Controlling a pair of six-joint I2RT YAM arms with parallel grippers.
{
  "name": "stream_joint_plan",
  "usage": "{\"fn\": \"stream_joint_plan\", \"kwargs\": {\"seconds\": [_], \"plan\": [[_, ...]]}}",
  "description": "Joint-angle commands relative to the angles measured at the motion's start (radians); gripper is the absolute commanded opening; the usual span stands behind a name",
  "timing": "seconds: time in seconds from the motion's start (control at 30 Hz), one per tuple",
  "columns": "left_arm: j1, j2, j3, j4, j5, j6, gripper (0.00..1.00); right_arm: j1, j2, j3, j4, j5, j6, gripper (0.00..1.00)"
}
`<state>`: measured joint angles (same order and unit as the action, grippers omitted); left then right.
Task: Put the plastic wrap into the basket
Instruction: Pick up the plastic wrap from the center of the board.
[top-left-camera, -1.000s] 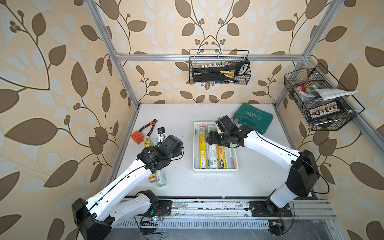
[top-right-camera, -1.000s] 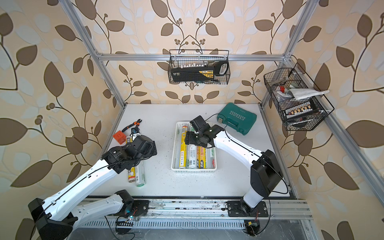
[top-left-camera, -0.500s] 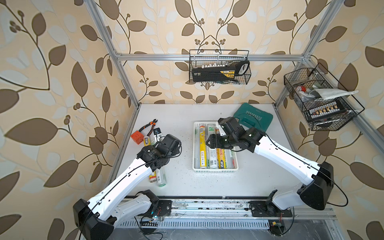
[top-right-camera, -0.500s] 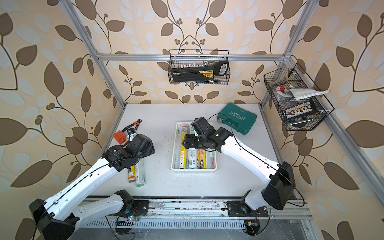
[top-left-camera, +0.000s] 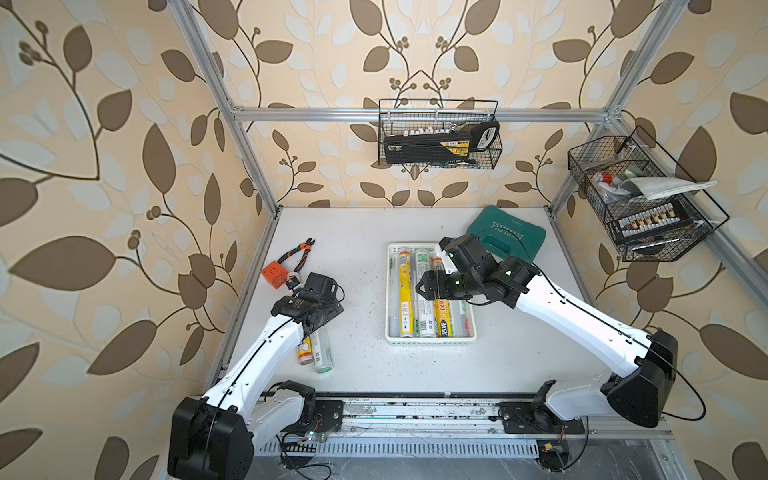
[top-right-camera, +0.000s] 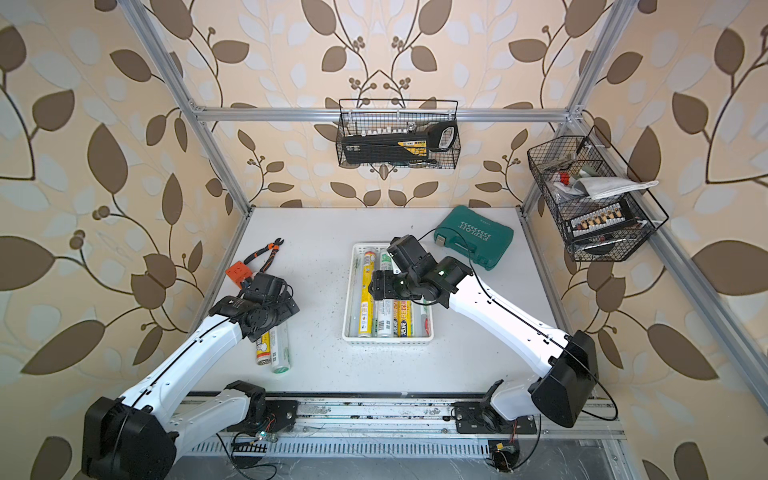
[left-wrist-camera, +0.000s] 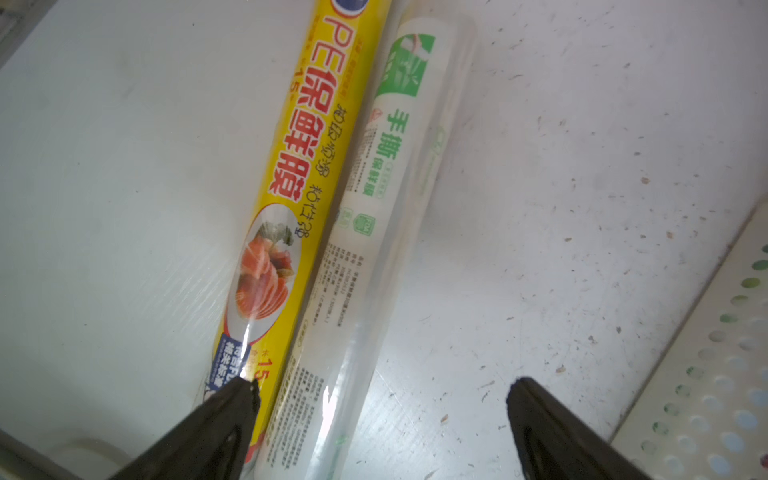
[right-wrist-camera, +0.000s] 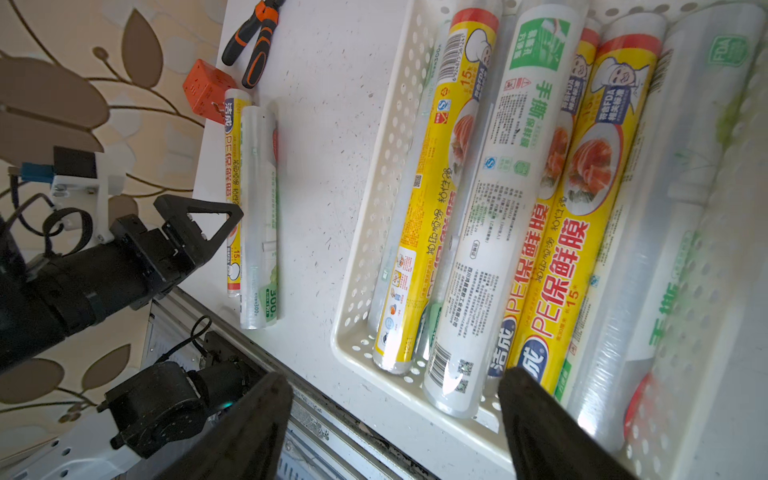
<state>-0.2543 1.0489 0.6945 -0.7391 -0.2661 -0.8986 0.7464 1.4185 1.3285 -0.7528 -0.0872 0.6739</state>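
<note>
The white basket stands mid-table and holds several plastic wrap rolls, among them a yellow one and a white one with green print. My right gripper hovers above the rolls in the basket, open, with nothing between its fingers. At the left, two more rolls lie side by side on the table: a yellow one and a clear one. My left gripper hangs open low over their middle. One fingertip is at the yellow roll, and the clear roll lies between the jaws.
A teal tool case lies behind the basket at the right. An orange cube and pliers sit by the left wall. Black wire baskets hang on the back wall and the right wall.
My right gripper has stayed in about the same place, above the rolls, while its arm stretched out to the right. My left gripper has shifted slightly left over the two loose rolls.
</note>
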Motion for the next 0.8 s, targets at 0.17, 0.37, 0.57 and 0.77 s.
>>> {"fn": "stream_joint_plan", "kwargs": {"seconds": [0.17, 0.37, 0.57, 0.77], "plan": [[0.058, 0.062, -0.044, 0.092, 0.098, 0.015, 0.99, 0.005, -0.017, -0.025, -0.029, 0.007, -0.032, 0.83], [0.059, 0.08, -0.045, 0.117, 0.135, 0.043, 0.99, 0.004, -0.002, -0.026, -0.032, 0.012, -0.031, 0.83], [0.059, 0.128, -0.055, 0.156, 0.145, 0.063, 0.99, 0.004, 0.011, -0.022, -0.036, 0.018, -0.032, 0.83], [0.059, 0.186, -0.052, 0.169, 0.15, 0.068, 0.99, 0.004, 0.016, -0.017, -0.04, 0.02, -0.032, 0.83]]}}
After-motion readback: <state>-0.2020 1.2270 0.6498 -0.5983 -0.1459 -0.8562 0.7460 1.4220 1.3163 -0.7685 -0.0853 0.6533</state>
